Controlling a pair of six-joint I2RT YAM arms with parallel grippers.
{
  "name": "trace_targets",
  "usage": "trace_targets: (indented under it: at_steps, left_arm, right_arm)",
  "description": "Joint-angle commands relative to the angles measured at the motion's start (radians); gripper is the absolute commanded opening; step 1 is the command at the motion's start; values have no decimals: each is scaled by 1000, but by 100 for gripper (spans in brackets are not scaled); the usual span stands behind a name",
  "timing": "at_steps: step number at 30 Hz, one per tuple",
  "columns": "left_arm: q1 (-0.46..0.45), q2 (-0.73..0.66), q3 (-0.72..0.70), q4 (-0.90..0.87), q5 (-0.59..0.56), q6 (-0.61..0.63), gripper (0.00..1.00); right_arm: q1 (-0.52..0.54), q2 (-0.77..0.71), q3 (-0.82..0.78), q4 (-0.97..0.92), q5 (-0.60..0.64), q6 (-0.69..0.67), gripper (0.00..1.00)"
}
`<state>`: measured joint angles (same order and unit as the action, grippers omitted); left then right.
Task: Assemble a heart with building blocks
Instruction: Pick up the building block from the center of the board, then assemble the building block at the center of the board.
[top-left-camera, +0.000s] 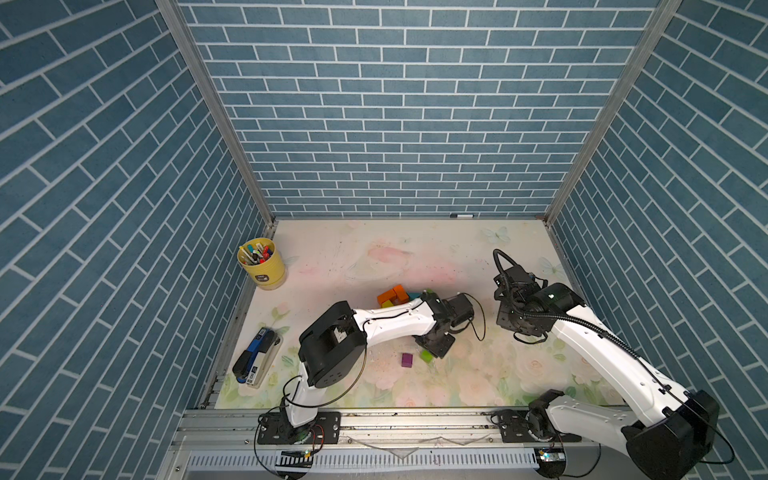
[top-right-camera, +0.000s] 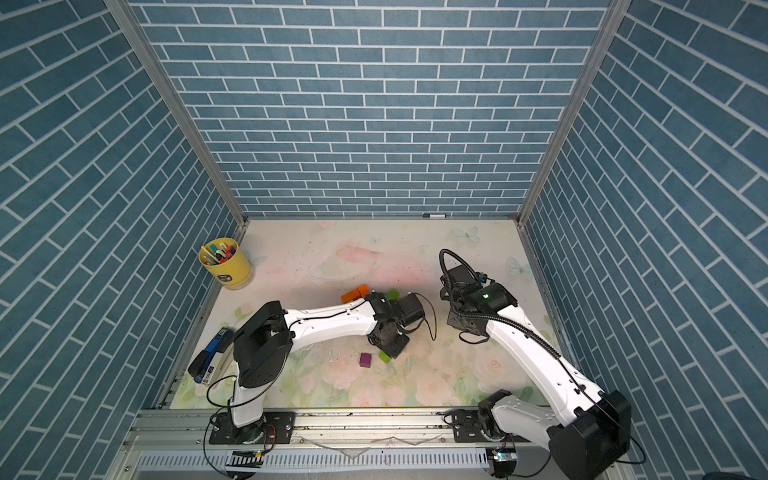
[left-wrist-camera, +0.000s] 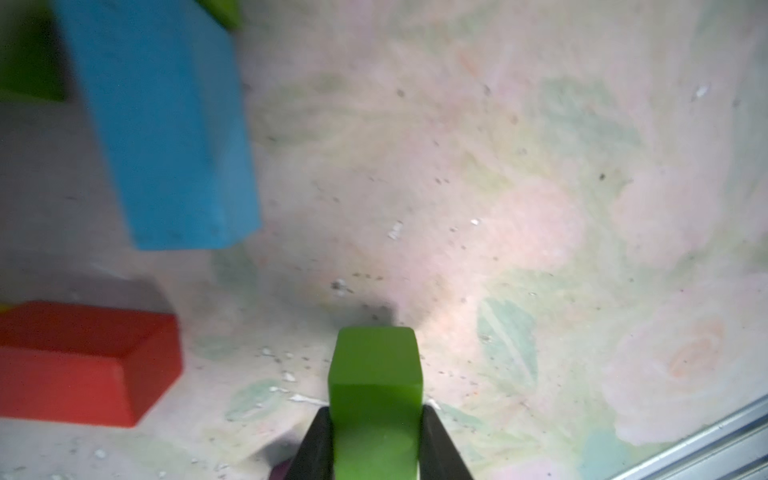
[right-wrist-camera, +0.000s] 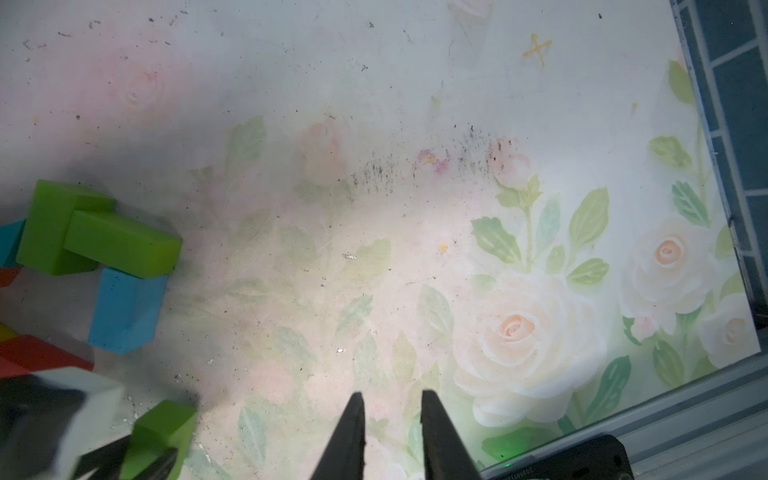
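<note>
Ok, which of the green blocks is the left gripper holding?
The green block pinched in the left gripper, close to the purple cube. The other two green blocks sit free in the pile by the light-blue brick.

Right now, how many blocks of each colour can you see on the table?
Green blocks: 3, one in the left claw
Orange blocks: 2
Light-blue block: 1
Red block: 1
Yellow block: 1, only a sliver showing
Teal block: 1
Purple cube: 1
Total: 10
</note>
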<state>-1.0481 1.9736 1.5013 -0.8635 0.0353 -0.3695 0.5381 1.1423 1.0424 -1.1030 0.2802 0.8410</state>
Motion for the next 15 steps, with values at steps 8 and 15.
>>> trace_targets:
  at_steps: [8, 15]
  left_arm:
    - [85, 1, 22, -31, 10, 119, 20]
    - [95, 44, 52, -27, 14, 129, 28]
  right_arm:
    - [-6, 28, 29, 5, -3, 33, 25]
    - [-7, 30, 36, -7, 8, 27, 26]
